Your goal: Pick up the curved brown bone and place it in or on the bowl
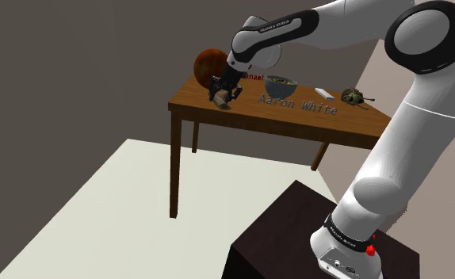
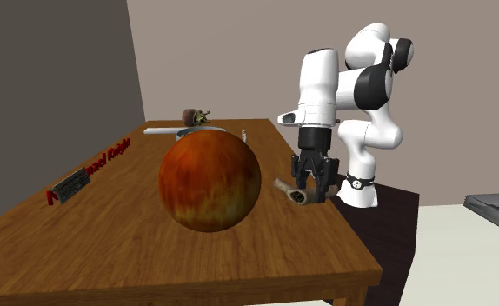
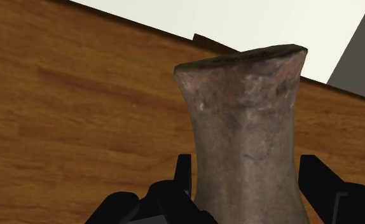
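Observation:
The curved brown bone [image 1: 226,101] [image 2: 288,192] lies near the wooden table's [image 1: 297,120] edge, at the shoulder view's left end. My black gripper [image 1: 220,93] [image 2: 313,184] is lowered straight over it. In the wrist view the bone [image 3: 245,121] fills the gap of the gripper [image 3: 245,170], and both fingers [image 3: 321,184] sit against its sides, shut on it. The bone still rests on the tabletop. The bowl [image 1: 281,83], with dark contents, stands a short way along the table toward the shoulder view's right.
A large reddish-brown ball [image 1: 209,63] [image 2: 209,181] sits close beside the gripper. Further along lie a white knife [image 1: 323,92] [image 2: 174,132] and a small dark toy [image 1: 353,96] [image 2: 196,116]. A dark flat device [image 2: 69,185] lies near the far edge. My dark stand [image 1: 297,238] is below.

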